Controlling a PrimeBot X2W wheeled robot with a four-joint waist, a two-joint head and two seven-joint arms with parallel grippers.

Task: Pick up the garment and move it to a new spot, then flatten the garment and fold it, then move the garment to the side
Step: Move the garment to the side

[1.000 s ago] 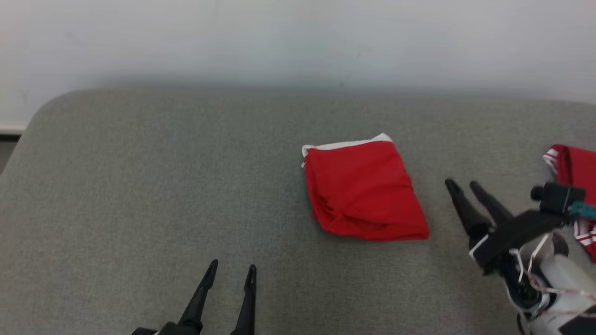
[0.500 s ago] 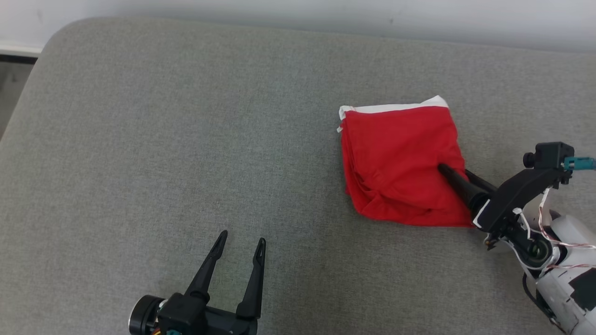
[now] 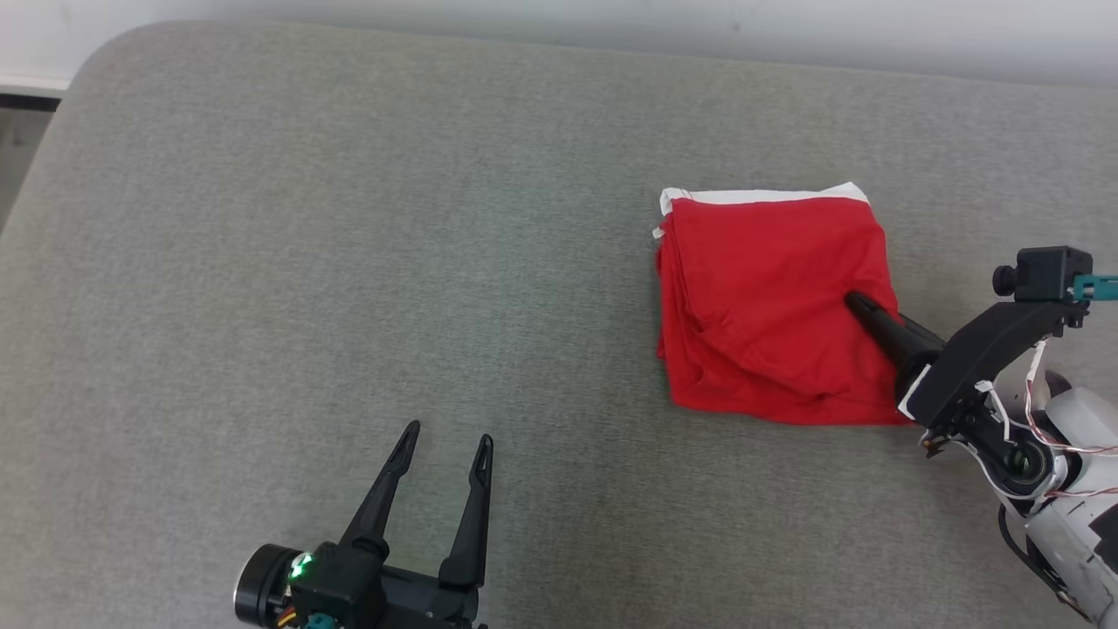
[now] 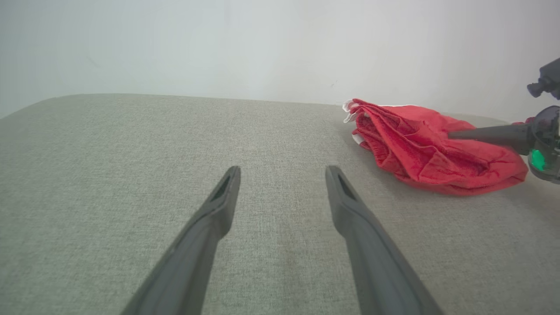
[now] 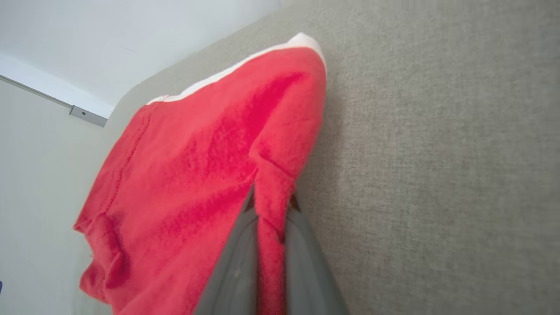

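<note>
1 folded garment [image 3: 769,306], white hem [image 3: 764,196] pointing away.

A: Entry one, right gripper [image 3: 860,307]. What is concealed?
B: In the head view, one finger lies on top of the garment [image 3: 769,297]. The other runs under the red cloth, its tip covered. In the right wrist view both fingers are blurred, and the pinched fold masks their tips.
A: Entry two, the garment.
B: Inner layers are folded out of sight, and the kind of garment cannot be told. The right wrist view's bottom edge crops its lower corner.
A: Entry three, left gripper [image 3: 445,437].
B: Housing cropped by the head view's bottom edge; finger bases cropped in the left wrist view.
A: Entry four.
B: Right forearm [image 3: 1074,533], cut by the head view's right and bottom edges.
</note>
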